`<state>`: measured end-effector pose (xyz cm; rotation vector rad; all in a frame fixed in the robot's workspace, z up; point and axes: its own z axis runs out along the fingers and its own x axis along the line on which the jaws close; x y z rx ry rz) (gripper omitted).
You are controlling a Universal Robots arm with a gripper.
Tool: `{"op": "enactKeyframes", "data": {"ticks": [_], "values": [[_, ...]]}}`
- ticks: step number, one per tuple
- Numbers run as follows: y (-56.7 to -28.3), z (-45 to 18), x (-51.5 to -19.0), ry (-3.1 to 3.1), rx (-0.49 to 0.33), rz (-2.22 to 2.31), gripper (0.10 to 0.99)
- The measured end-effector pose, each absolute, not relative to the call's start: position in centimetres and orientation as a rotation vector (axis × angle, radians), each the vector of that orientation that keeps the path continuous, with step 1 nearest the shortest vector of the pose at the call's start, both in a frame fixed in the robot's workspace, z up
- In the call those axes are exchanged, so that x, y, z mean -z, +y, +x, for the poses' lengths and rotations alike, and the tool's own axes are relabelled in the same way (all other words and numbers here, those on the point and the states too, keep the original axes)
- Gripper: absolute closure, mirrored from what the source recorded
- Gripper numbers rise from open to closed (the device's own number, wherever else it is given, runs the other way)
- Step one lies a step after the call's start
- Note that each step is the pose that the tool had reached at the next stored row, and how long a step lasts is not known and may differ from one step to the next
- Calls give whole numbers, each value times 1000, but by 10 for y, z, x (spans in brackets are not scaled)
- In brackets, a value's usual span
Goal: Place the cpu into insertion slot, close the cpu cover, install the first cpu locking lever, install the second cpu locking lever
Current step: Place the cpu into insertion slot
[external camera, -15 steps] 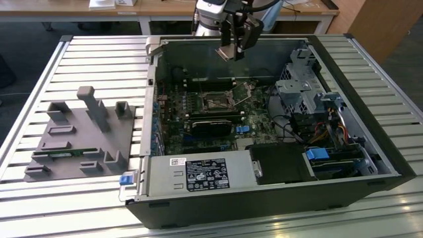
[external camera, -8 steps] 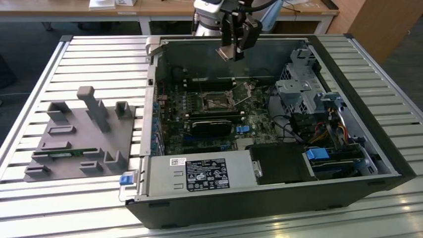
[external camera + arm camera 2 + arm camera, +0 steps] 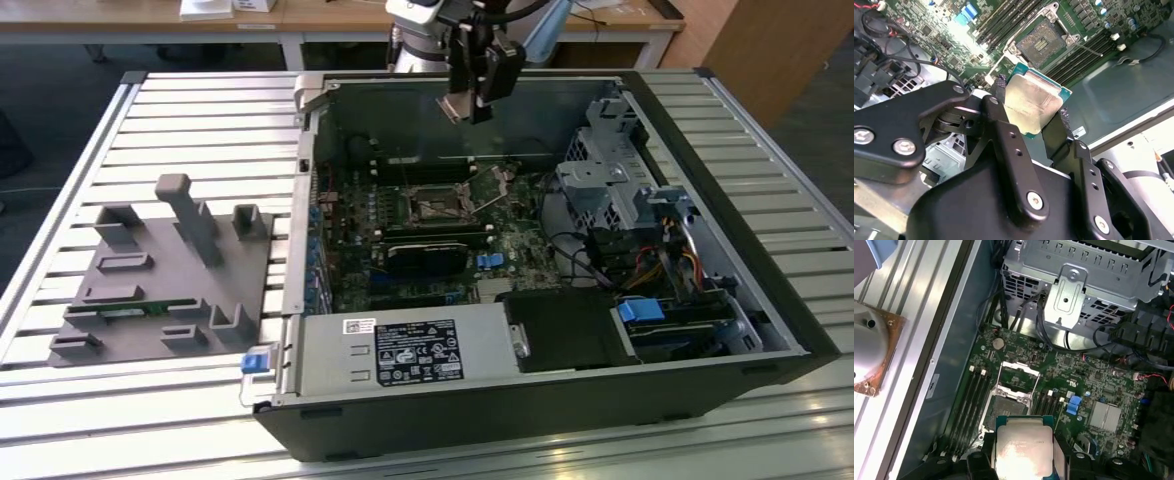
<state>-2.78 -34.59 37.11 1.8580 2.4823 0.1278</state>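
Tabletop: the slatted tabletop (image 3: 160,110) carried an open computer case (image 3: 534,425) lying on its side. A grey parts fixture (image 3: 160,290) stood beside the case at the exterior view's left.
Near end of case: the power supply (image 3: 400,352) sat nearest, with the motherboard (image 3: 400,275) beyond it.
Insertion slot: the insertion slot (image 3: 438,208) lay mid-board with its dark centre exposed and nothing seated in it.
CPU cover: in the first wrist view the cpu cover (image 3: 1017,376) stood swung open just beside the slot, off it.
Lever: a thin locking lever (image 3: 497,203) seemed to slant up free at the slot's side, toward the exterior view's right.
Pincer: the pincer (image 3: 1031,100) hung over what looked like the far half of the case. It was clenched on the cpu (image 3: 1024,455) by two opposite edges.
CPU place: it was in the air, well above the slot and apart from it.
Step in hand: this was the placing of the chip, judged about midway. The cover and levers were not yet dealt with.
What the placing called for: by my judgement, chip edges squared to the slot's rim, the chip kept flat, a gentle descent, and clearance from the raised cover.
Hard to make out: the chip's underside and corner marks, the slot's contacts, and whether both levers stood free.
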Motion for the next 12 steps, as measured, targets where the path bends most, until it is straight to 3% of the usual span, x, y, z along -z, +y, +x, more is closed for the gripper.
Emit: {"op": "enactKeyframes", "data": {"ticks": [12], "values": [[-346, -28, -371, 2394, -125, 1965, 545]]}}
